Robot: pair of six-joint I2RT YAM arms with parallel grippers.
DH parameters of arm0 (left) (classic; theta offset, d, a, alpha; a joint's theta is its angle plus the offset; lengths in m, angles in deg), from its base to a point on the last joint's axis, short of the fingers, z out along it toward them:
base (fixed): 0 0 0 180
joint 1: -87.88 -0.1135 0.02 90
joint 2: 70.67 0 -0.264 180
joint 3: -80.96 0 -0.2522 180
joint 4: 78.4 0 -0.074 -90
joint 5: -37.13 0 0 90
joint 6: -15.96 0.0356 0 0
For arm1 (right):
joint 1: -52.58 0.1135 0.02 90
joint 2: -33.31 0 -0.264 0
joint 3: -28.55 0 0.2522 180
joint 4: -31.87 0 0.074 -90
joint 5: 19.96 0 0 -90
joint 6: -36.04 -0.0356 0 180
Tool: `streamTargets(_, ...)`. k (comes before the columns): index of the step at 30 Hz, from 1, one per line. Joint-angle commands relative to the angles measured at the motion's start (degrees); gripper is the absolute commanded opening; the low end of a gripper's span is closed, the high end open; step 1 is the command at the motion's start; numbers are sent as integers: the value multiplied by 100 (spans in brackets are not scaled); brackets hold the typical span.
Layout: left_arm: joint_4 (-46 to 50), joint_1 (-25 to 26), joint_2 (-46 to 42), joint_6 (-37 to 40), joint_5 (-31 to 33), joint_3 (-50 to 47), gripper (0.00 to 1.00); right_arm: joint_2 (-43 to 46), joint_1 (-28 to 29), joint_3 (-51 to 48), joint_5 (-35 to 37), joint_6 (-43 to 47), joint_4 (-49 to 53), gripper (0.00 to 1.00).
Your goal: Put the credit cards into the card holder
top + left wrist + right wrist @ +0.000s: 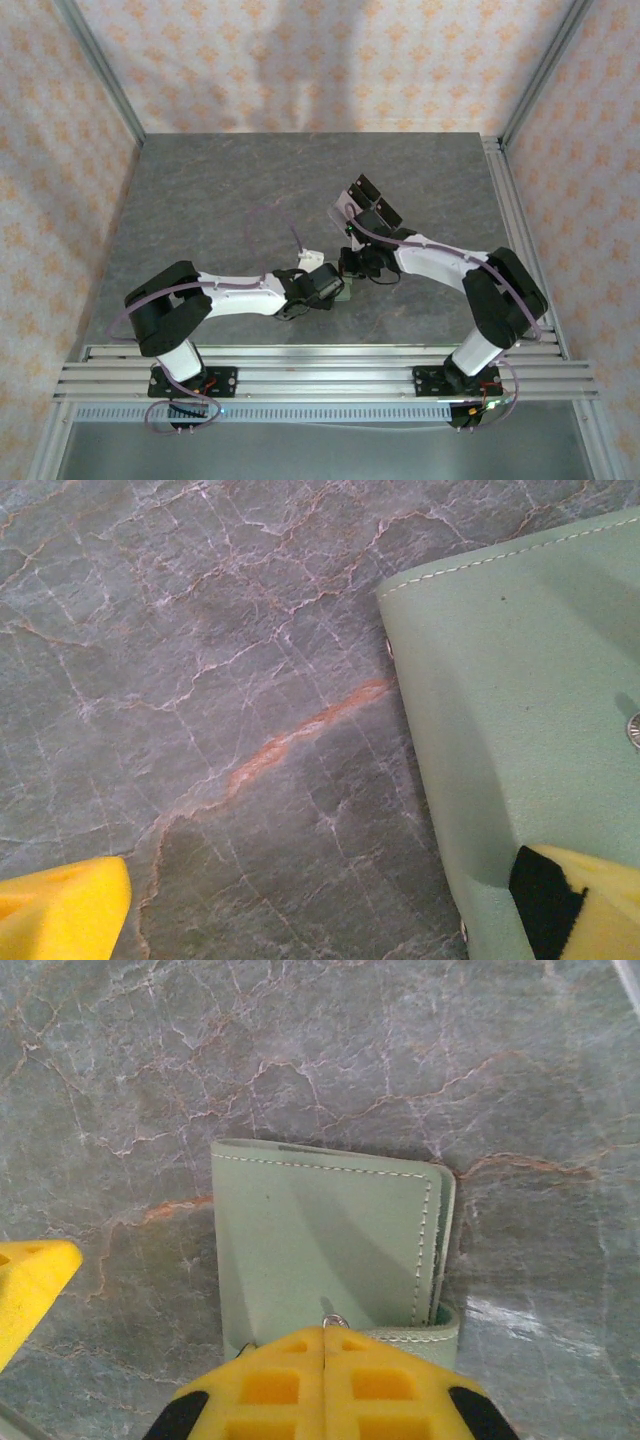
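The card holder [320, 1240] is a sage-green wallet lying folded shut on the stone table, and a sliver of it [344, 296] shows between the two arms. My right gripper [323, 1332] is shut, its yellow fingertips meeting right at the wallet's snap tab [425, 1328]. I cannot tell whether the tab is pinched. My left gripper [320, 880] is wide open low over the table at the card holder's [520, 700] left edge. One of its fingers [585, 905] rests over the wallet's near corner, and the other finger [60, 910] is on bare stone. The credit cards are out of view.
A clear acrylic stand with black panels [366, 205] stands just behind the right gripper [352, 268]. The left gripper [330, 287] is close beside it, so the two wrists crowd the table's middle. Metal rails [320, 365] run along the near edge.
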Motion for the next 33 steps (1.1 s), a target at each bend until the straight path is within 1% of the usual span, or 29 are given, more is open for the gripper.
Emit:
streamTargets(1, 213, 31, -30, -2, 178, -184, 100, -152, 46, 166, -2, -73, -173, 0)
streamTargets(12, 168, 29, -57, 16, 176, -216, 100, -440, 45, 127, 141, -32, -253, 0)
streamTargets(23, 179, 27, -85, 9, 195, -212, 100, -591, 45, 67, 105, -23, -283, 0)
streamTargets(33, 201, 31, -102, 7, 211, -201, 100, -678, 63, -185, 119, -62, -217, 0)
